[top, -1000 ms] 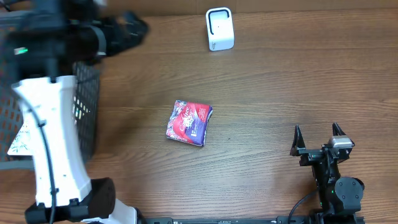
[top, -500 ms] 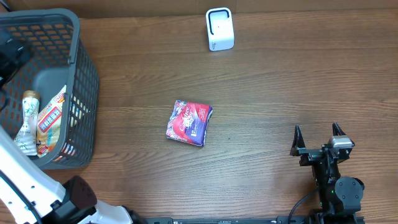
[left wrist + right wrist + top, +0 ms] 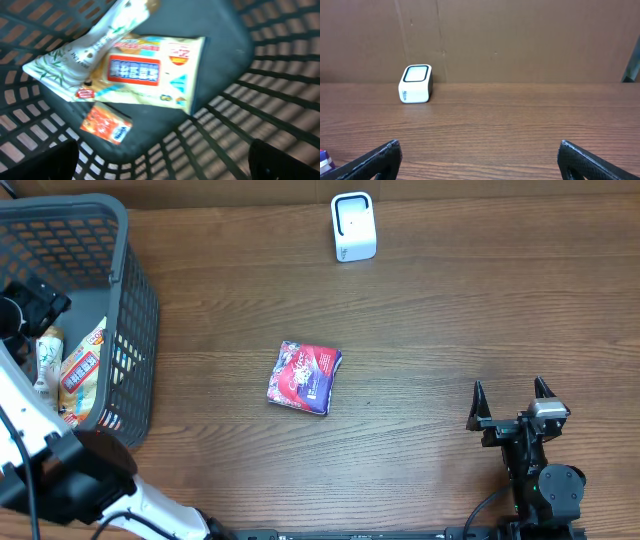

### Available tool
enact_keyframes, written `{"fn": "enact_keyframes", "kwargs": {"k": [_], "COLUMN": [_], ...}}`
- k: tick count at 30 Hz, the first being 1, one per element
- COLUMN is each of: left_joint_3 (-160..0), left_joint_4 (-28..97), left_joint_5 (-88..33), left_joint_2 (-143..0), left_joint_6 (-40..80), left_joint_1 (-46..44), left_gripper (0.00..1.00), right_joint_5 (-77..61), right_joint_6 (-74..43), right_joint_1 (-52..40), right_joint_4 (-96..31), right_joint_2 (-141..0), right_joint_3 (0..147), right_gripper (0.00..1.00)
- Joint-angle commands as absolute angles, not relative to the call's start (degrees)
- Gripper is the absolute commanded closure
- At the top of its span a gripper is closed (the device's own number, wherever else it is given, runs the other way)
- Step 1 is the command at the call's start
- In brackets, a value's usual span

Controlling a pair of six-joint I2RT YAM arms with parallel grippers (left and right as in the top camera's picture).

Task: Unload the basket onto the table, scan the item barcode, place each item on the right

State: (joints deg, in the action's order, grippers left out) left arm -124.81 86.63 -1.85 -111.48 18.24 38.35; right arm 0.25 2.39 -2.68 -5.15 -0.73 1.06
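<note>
A red and purple packet point(image 3: 303, 377) lies flat mid-table, with no gripper near it. The white scanner point(image 3: 352, 226) stands at the back; the right wrist view shows this scanner point(image 3: 415, 83) upright. My left gripper point(image 3: 40, 298) hangs open over the inside of the grey basket point(image 3: 135, 300). Its wrist view has the left gripper point(image 3: 162, 165) wide apart and empty above a white-green pouch point(image 3: 95, 45), an orange-white snack packet point(image 3: 150, 70) and a small orange packet point(image 3: 106, 123). My right gripper point(image 3: 509, 392) rests open at the front right, and the right gripper point(image 3: 479, 150) is empty.
The basket fills the table's left end, and its mesh walls point(image 3: 260, 100) rise around the left gripper. A brown cardboard wall point(image 3: 520, 40) stands behind the scanner. Bare wood point(image 3: 450, 310) stretches between the packet, the scanner and the right arm.
The left arm has swung off the basket's top and back corner; its gripper now sits over the basket's inside at the far left. The packet, scanner and right arm have not moved.
</note>
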Motion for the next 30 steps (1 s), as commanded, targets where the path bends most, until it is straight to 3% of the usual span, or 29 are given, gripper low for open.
{"fn": "enact_keyframes", "kwargs": {"k": [1,30], "left_joint_3": [-124.6,-124.6], "left_joint_4": [86.9,86.7], "left_joint_5": [0.8,0.6], "left_joint_2": [-113.7,-122.1], "left_joint_6": [19.3,19.3], "left_joint_1": [39.1,39.0], "left_gripper": [0.00,0.00], "right_joint_5": [0.4,0.4], "right_joint_6": [2.7,2.6], "right_joint_1": [-3.0,-3.0], "right_joint_4": [-4.8,-4.8], "right_joint_2": [-0.2,-0.2], "right_joint_3": [0.4,0.4], "right_gripper": [0.00,0.00]}}
